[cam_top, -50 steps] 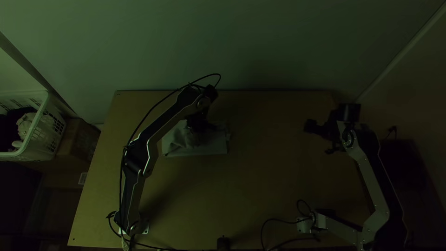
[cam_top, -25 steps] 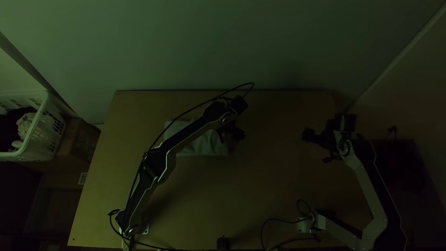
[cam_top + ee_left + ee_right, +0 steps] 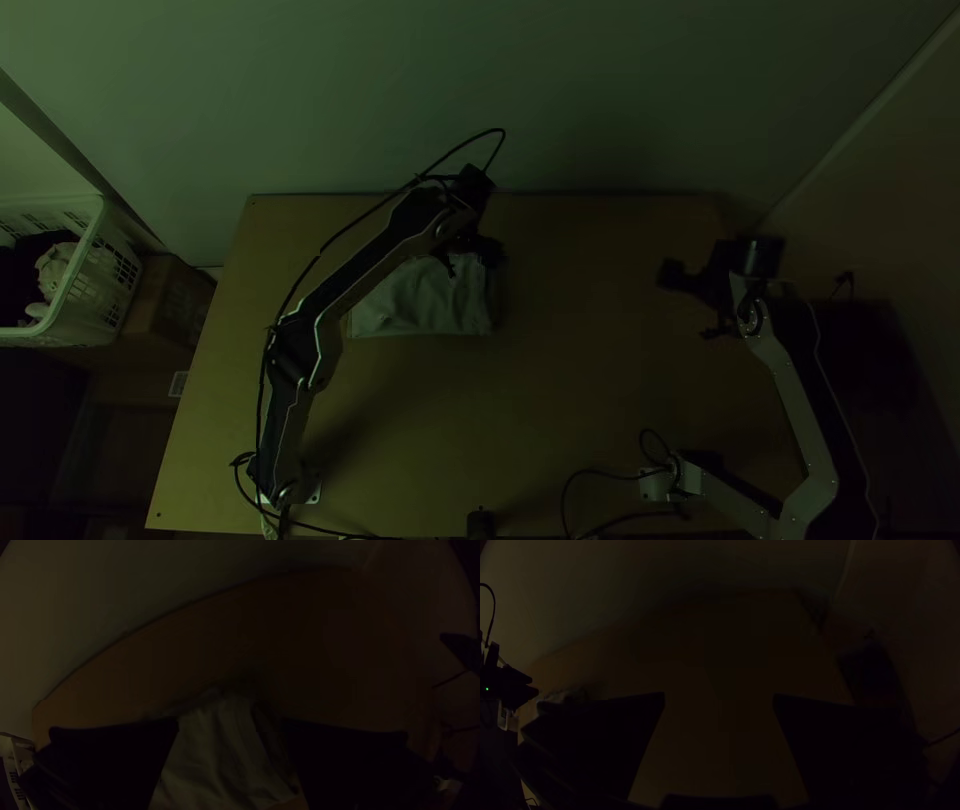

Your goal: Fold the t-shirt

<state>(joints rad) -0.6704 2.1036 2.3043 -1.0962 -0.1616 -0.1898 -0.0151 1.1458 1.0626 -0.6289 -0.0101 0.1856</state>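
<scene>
Showing the t-shirt (image 3: 420, 305) lying on the left part of the surface (image 3: 560, 420), toward the far side, gathered into a compact, roughly rectangular shape, with creases running over the upper layer and a fairly straight near edge. Placing the left tool (image 3: 472, 262) over the t-shirt's far right portion; in the left wrist view, including wrinkled pale cloth between fingers standing wide apart, but leaving any contact with the cloth impossible to tell. Tracing the left arm (image 3: 370, 255) passing over the t-shirt's left portion. Farther out, locating the right tool (image 3: 690, 303) near the surface's right side, well apart from the t-shirt, with fingers standing wide in the right wrist view. Following the right arm (image 3: 800, 410) bending along that side. Beyond the surface's left side, including a white basket (image 3: 95, 300) holding dark and pale cloth, just beside a cardboard box (image 3: 170, 300).
</scene>
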